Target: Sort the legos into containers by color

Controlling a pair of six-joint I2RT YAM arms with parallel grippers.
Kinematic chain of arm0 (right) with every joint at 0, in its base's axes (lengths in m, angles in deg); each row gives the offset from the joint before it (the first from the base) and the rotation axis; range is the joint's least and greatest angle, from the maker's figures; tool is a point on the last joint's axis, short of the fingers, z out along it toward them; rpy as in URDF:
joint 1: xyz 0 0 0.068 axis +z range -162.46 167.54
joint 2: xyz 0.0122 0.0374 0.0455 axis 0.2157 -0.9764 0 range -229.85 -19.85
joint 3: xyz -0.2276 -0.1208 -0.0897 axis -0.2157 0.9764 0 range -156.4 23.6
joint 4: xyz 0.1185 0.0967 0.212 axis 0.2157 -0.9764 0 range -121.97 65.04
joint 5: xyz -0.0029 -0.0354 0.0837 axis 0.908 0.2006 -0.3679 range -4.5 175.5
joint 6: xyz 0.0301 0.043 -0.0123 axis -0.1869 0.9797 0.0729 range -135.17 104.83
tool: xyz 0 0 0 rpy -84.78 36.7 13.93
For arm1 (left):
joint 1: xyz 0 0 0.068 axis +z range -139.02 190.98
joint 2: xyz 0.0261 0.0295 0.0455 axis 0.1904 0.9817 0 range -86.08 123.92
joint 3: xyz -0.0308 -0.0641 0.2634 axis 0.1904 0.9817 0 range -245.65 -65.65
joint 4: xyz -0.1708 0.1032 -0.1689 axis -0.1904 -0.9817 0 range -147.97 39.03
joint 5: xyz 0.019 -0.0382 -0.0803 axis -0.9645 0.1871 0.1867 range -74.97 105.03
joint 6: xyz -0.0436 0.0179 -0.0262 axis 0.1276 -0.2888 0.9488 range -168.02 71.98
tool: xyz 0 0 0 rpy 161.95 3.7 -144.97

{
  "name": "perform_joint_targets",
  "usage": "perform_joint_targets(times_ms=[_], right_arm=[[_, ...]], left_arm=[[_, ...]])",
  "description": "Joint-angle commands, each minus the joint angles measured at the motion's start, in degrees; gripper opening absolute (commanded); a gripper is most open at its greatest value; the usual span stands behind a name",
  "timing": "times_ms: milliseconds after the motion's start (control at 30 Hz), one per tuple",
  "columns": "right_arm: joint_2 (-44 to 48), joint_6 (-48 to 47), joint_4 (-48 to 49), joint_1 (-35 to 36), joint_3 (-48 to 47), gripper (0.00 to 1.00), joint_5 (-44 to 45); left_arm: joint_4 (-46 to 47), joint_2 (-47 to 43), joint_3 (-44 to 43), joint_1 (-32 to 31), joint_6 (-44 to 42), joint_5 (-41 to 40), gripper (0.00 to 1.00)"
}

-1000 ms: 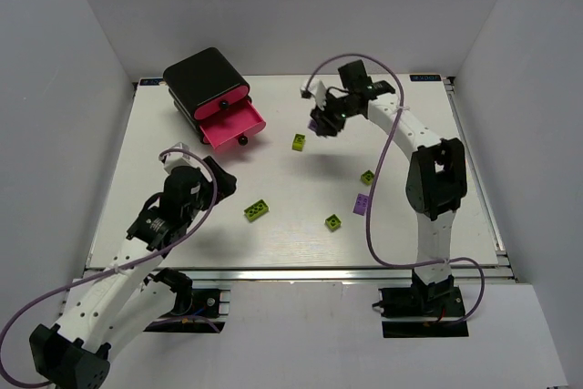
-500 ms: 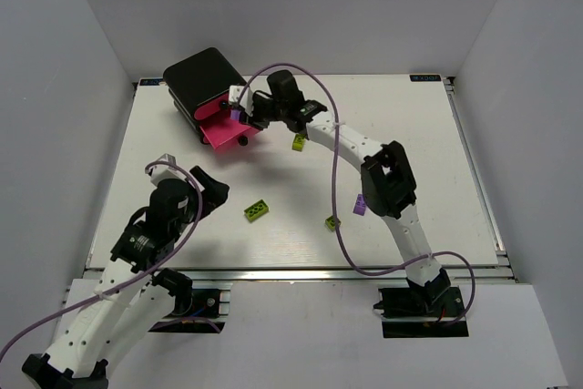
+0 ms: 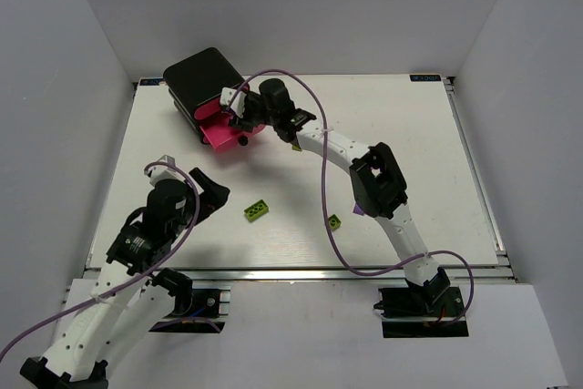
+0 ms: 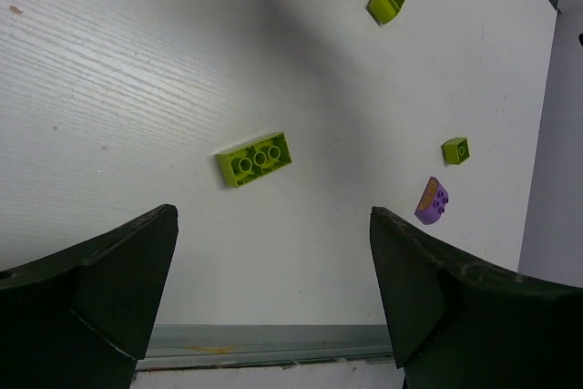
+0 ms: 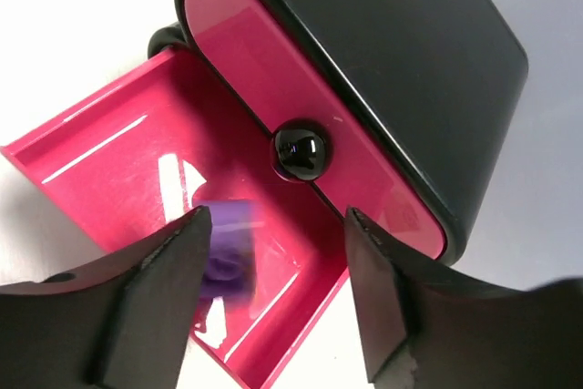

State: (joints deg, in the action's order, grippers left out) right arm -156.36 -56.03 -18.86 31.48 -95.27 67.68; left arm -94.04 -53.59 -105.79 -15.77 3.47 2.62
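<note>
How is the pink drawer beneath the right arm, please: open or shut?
Open. The drawer is pulled out of the black cabinet, its floor showing, while the drawer above it sits flush.

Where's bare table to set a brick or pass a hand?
Bare: table right of the right arm; also the strip between cabinet and left gripper. Crowded: open drawer under the right gripper, and mid-table around the lime brick and small green brick.

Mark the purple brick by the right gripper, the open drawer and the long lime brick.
purple brick (image 5: 228,243), right wrist view, its blurred body.
open drawer (image 5: 100,166), right wrist view, bare floor.
long lime brick (image 4: 255,158), left wrist view, middle stud.
</note>
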Motion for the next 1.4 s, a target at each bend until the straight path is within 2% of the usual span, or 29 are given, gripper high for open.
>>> perform_joint_targets(times_ms=[0, 67, 200, 233, 300, 333, 367, 400, 467, 500, 533, 600, 633, 667, 700, 733, 767, 833, 900, 967, 1000, 1100, 1200, 1233, 1367], right_arm=[[2.12, -0.10, 3.04, -0.26, 0.74, 0.68, 0.95], [3.87, 0.43, 2.25, -0.35, 1.01, 0.73, 0.95], [8.35, 4.45, -1.43, -1.31, 1.62, 0.73, 1.04], [9.58, 6.13, -3.28, -1.49, 1.19, 0.71, 0.43], [14.23, 9.73, -11.59, -4.12, 1.18, 0.51, -5.87], [15.82, 11.66, -14.43, -4.56, 3.10, 0.38, -10.26], [19.92, 11.33, -17.24, -7.70, 4.86, 0.35, -21.09], [22.05, 10.46, -23.19, -8.95, 7.05, 0.32, -26.42], [28.45, 6.68, -28.58, -12.29, 14.78, 0.27, -35.13], [31.01, 5.37, -30.96, -13.69, 17.42, 0.29, -36.30], [33.13, 3.87, -34.64, -14.40, 20.23, 0.35, -36.93], [40.68, 1.67, -36.77, -17.29, 29.45, 0.46, -35.88], [42.97, 0.27, -39.83, -18.18, 32.44, 0.57, -32.92], [47.34, -2.44, -41.42, -18.80, 37.43, 0.60, -31.41], [49.47, -3.34, -42.83, -20.89, 40.01, 0.63, -29.05], [51.58, -2.83, -42.93, -21.26, 42.64, 0.66, -23.28], [55.00, -0.91, -41.11, -22.66, 45.28, 0.67, -20.09], [58.27, 10.93, -36.28, -25.20, 51.79, 0.72, -9.66], [61.09, 21.02, -33.45, -28.38, 53.91, 0.78, -4.79], [61.80, 26.77, -33.01, -31.81, 53.57, 0.84, 0.49], [61.71, 32.28, -33.26, -32.77, 52.26, 0.85, 2.69], [59.70, 38.29, -35.72, -36.73, 49.27, 0.84, 5.60], [57.85, 44.54, -38.80, -42.78, 44.00, 0.76, 4.21], [57.76, 45.60, -39.41, -45.06, 42.77, 0.69, 3.59], [56.62, 48.51, -41.53, -48.42, 41.09, 0.57, -0.10]], left_arm=[[1.84, 1.08, -2.22, -0.15, -1.30, 2.03, 0.95], [3.42, 2.40, -2.40, -0.15, -2.17, 2.82, 0.95], [7.98, 5.21, -2.49, -0.15, -4.63, 6.67, 0.92], [9.31, 6.00, -2.49, -0.15, -5.42, 7.91, 0.86], [13.70, 9.68, -2.31, -0.67, -8.23, 11.33, 0.73], [15.02, 11.18, -2.40, -0.68, -9.81, 15.70, 0.55], [17.82, 14.76, -2.49, -0.68, -10.69, 17.66, 0.46], [19.24, 16.45, -2.57, -0.68, -11.31, 19.85, 0.38], [23.27, 20.31, -3.53, -0.68, -12.72, 26.01, 0.26], [24.34, 24.25, -3.98, -1.20, -13.07, 27.94, 0.25], [25.48, 26.11, -4.68, -1.21, -13.68, 31.44, 0.26], [27.68, 33.03, -7.92, -1.73, -14.74, 34.19, 0.37], [27.69, 35.69, -9.59, -3.30, -16.05, 34.98, 0.44], [27.60, 38.41, -13.26, -4.10, -16.76, 36.56, 0.50], [27.34, 43.92, -15.12, -4.98, -17.38, 37.01, 0.61], [26.47, 46.93, -17.32, -6.99, -18.51, 36.93, 0.67], [23.41, 49.92, -19.60, -8.05, -19.57, 36.66, 0.69], [20.32, 58.60, -27.51, -10.77, -21.15, 35.35, 0.77], [15.49, 63.72, -35.31, -15.17, -21.51, 31.16, 0.80], [10.32, 70.58, -40.08, -18.94, -20.64, 27.19, 0.81], [8.37, 72.69, -42.37, -20.18, -20.20, 23.25, 0.81], [4.49, 79.56, -49.41, -24.14, -19.14, 18.13, 0.82], [5.97, 82.55, -53.02, -27.12, -18.53, 15.93, 0.82], [6.76, 83.95, -54.76, -27.74, -18.53, 15.22, 0.82], [6.60, 87.56, -60.65, -30.47, -18.88, 13.37, 0.84]])
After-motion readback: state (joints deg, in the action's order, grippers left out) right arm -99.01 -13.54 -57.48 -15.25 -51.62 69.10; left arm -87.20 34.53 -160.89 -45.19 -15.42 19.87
